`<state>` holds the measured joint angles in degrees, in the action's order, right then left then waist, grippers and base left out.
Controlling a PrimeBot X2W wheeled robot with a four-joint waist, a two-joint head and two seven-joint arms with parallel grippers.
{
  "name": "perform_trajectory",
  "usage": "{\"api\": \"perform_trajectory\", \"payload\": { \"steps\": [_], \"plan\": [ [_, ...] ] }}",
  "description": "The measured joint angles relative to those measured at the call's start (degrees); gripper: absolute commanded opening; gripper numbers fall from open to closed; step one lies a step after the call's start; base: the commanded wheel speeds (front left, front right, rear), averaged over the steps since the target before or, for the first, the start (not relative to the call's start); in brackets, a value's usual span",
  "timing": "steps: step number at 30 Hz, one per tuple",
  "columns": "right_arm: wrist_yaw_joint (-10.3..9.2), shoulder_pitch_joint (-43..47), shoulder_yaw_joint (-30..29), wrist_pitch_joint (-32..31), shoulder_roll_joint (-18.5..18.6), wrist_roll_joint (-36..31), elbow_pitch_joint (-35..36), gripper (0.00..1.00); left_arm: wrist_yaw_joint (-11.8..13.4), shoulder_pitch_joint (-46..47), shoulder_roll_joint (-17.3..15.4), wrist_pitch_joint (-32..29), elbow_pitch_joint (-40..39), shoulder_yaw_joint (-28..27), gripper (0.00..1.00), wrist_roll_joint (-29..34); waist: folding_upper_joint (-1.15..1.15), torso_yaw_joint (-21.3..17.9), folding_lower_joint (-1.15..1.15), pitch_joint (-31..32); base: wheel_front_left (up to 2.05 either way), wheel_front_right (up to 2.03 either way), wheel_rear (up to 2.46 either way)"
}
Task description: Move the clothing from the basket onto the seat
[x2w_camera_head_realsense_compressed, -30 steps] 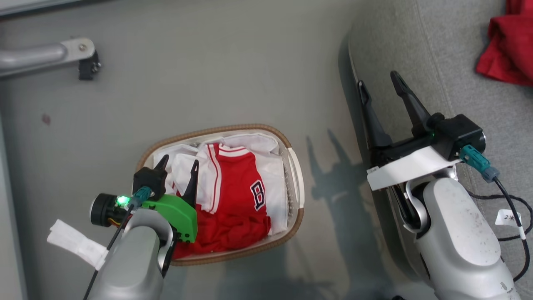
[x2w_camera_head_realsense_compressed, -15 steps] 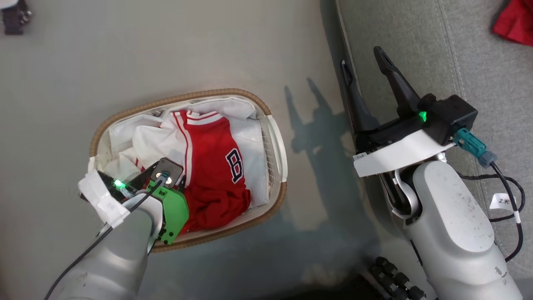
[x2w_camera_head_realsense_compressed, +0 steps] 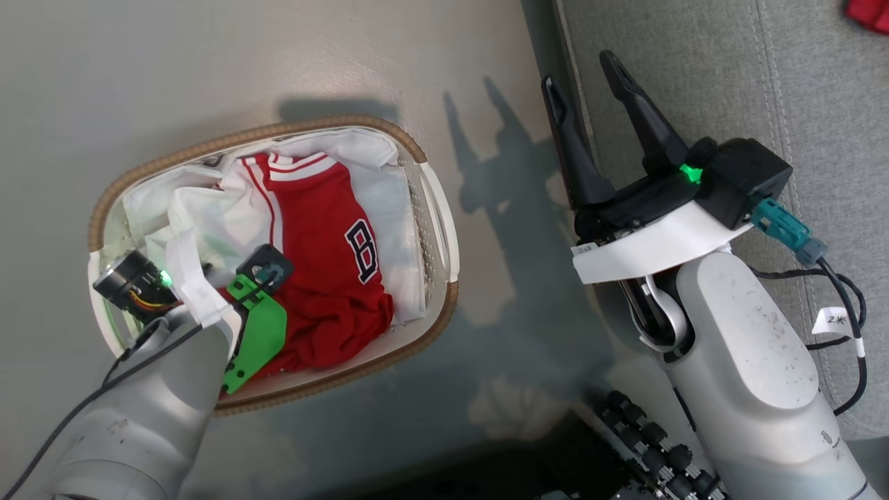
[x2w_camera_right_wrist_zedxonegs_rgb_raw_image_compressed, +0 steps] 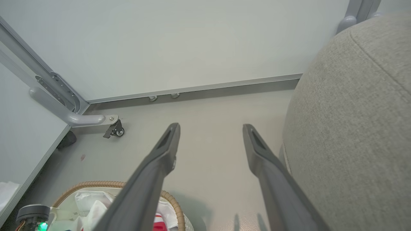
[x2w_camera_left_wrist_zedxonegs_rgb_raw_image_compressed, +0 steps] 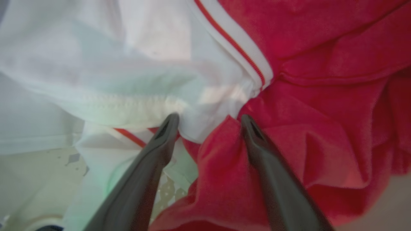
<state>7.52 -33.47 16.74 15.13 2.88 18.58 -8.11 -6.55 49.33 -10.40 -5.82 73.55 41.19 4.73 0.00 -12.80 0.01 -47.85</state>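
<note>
Red-and-white clothing (x2w_camera_head_realsense_compressed: 326,264) lies in the basket (x2w_camera_head_realsense_compressed: 432,319) near the seat (x2w_camera_head_realsense_compressed: 694,69)

The smooth pale grey floor (x2w_camera_head_realsense_compressed: 208,62) carried the small oval white plastic basket (x2w_camera_head_realsense_compressed: 333,123) with its brown woven rim. Near it, to the right, stood the large grey fabric-upholstered seat (x2w_camera_head_realsense_compressed: 694,69). A small black caster (x2w_camera_right_wrist_zedxonegs_rgb_raw_image_compressed: 116,131) on a grey metal frame rested farther off.

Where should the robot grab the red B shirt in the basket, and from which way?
Best the bunched red fold of the jersey beside its striped trim, coming straight down from above the basket. The cloth lies crumpled there, raised into a pinchable ridge, and the open left gripper sits astride it.
</note>
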Motion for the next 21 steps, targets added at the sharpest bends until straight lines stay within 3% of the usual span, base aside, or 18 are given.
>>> {"api": "perform_trajectory", "payload": {
  "steps": [14,15,16,17,21],
  "plan": [
    [0.0,-2.84,1.21,0.01,0.0,2.03,2.37,1.0,0.34,3.85,-2.45,4.31,0.14,2.01,1.0,0.29,0.0,-1.84,0.0,-6.33,0.0,0.0,0.0],
    [0.0,-2.97,1.37,0.01,0.0,2.26,2.45,1.0,0.25,3.95,-2.8,4.58,0.14,2.08,0.43,0.19,0.0,-2.02,0.0,-6.57,0.0,0.0,0.0],
    [0.0,-3.14,1.52,0.01,-0.01,2.37,2.55,1.0,0.15,4.09,-3.07,4.7,0.18,2.09,0.43,-0.1,0.0,-2.25,0.0,-6.81,0.0,0.0,0.0],
    [0.0,-3.4,1.6,0.01,-0.01,2.58,2.57,1.0,0.05,4.2,-3.28,4.89,0.18,2.15,0.0,-0.21,0.0,-2.48,0.0,-7.02,0.0,0.0,0.0],
    [0.0,-3.65,1.68,0.01,0.0,2.91,2.12,1.0,-0.13,4.41,-3.61,4.99,0.24,2.27,0.0,-1.03,0.0,-3.06,0.0,-7.17,0.0,0.0,0.0]
  ]
}}
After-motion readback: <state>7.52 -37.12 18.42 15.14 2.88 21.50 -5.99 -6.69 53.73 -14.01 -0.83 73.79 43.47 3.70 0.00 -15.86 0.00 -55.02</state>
